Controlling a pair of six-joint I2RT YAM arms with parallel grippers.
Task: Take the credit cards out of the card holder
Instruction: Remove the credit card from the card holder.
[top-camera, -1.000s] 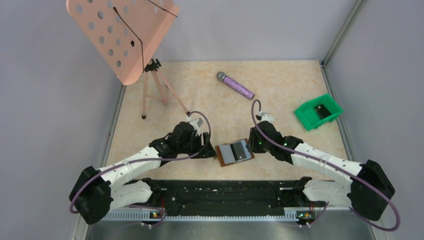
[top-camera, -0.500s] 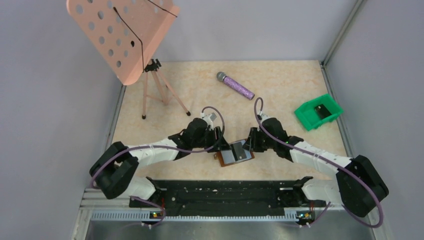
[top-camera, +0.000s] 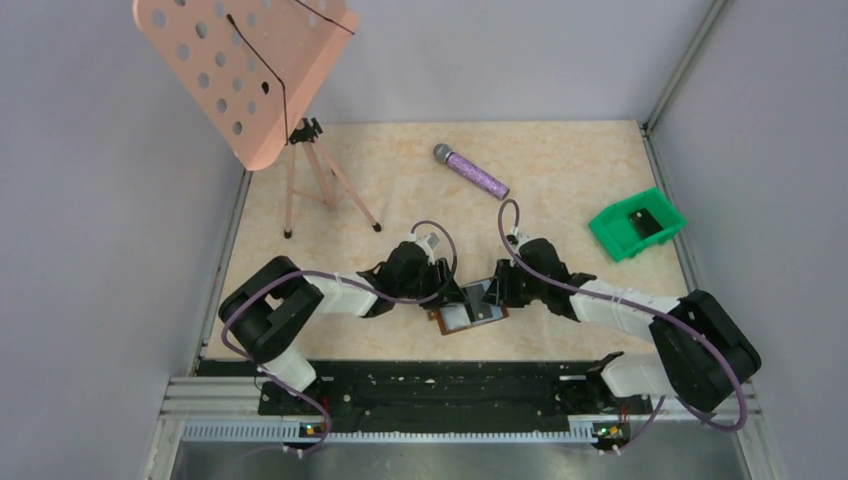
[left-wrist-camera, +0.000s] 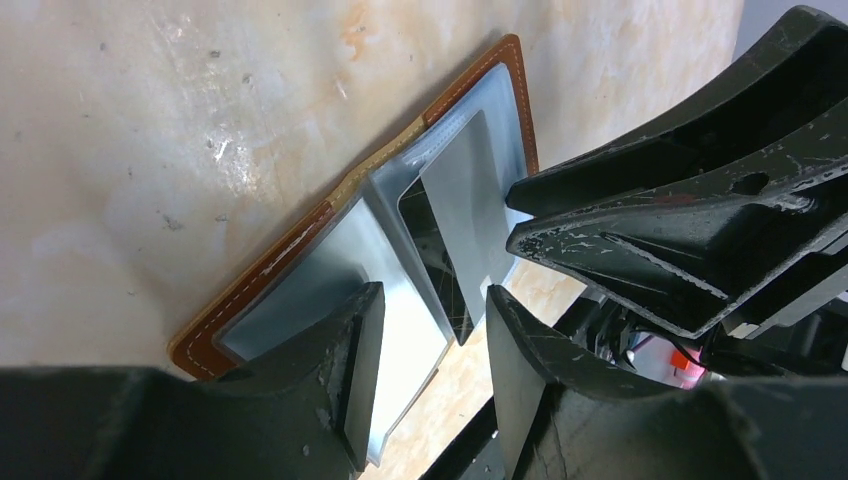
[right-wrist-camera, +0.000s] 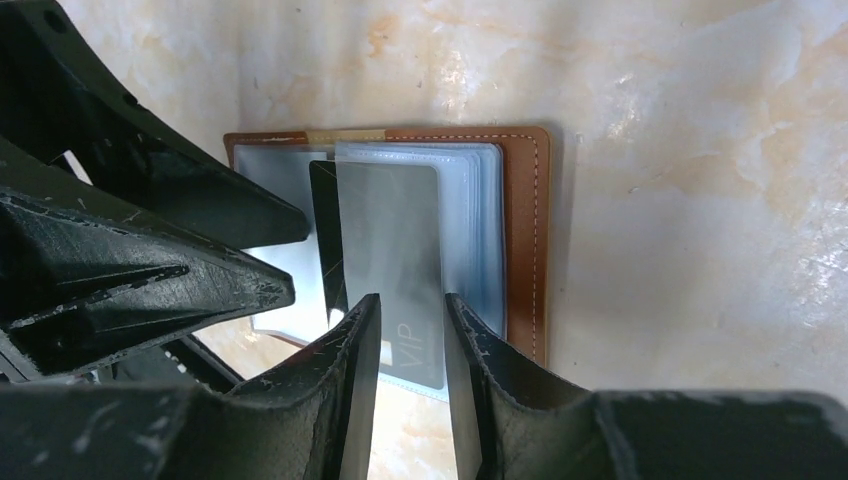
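Starting at our right gripper (right-wrist-camera: 412, 300), we see its jaws narrowly parted astride the lower end of a flat black plastic card (right-wrist-camera: 390, 225); we cannot tell whether they pinch it. Our left gripper (left-wrist-camera: 432, 295) stands about half open, holding nothing, straddling the clear plastic sleeves (left-wrist-camera: 415, 340). The brown leather bi-fold card holder (right-wrist-camera: 522, 230) lies open on the marbled beige tabletop (right-wrist-camera: 700, 150), between both arms. We should pin the holder and draw the card straight out. Only "VIP" reads.

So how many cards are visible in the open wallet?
1. A black card marked VIP lies on top. Its bare edge peeks out of the clear sleeve, which makes the rest look grey. More may be hidden in the plastic sleeves.
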